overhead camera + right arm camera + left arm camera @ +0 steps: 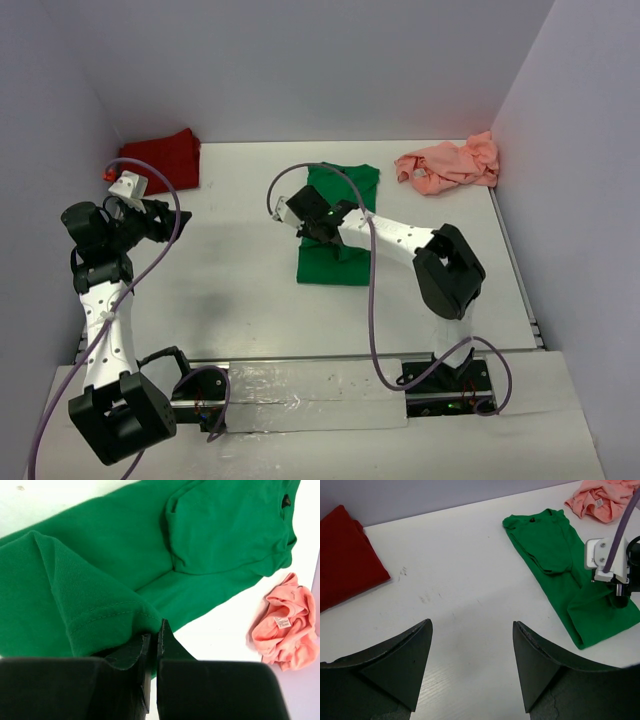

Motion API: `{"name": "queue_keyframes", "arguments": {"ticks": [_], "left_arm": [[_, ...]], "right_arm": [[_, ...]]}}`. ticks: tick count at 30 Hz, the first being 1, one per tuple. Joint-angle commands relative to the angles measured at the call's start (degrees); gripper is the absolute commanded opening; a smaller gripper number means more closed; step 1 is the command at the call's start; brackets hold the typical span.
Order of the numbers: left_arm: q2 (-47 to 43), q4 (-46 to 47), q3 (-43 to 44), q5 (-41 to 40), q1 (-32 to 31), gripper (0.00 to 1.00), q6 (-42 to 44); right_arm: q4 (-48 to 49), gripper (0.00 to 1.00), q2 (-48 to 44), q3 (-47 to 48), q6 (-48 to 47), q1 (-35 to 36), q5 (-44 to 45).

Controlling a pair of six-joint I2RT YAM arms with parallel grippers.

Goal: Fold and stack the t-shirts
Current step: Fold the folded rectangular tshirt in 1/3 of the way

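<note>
White table [250, 290], right gripper [155, 632] pinching hem of green t-shirt [100, 580], salmon pink t-shirt [282, 630] crumpled ahead-right of it, left gripper [471, 623] spread, dark red t-shirt [345, 560] ahead-left.

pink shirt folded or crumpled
Crumpled: the pink shirt lies in a bunched, wrinkled heap with uneven edges, and its label is turned out in the right wrist view.

On the worktop [250, 290] three shirts lie well apart: the left shirt [170, 158] in the far-left corner, the middle shirt [350, 185] around the centre, running from far to near, and the right shirt [450, 165] in the far-right corner. The right arm's fingers [132, 655] are raised above the middle shirt, pinching a fold. The left arm's fingers [395, 665] hang spread above bare worktop, in front of the left shirt.
</note>
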Motion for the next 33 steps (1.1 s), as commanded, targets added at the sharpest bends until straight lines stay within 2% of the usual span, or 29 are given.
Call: {"name": "queue_keyframes", "arguments": {"ticks": [1,14,33], "left_arm": [[0.12,0.40,1.19,1.90,0.26,0.74,0.84],[1.01,0.49,1.19,2.69,0.17,0.74,0.93],[2.15,1.11,0.84,3.13,0.17,0.74,1.19]], "right_arm": [[3.20,0.00,1.10,3.63,-1.10,-2.18,0.58],[5.05,0.00,4.36,5.74,-1.54,-7.72,2.25],[8.12,0.00,8.57,7.85,-1.11,-6.40,-1.18]]}}
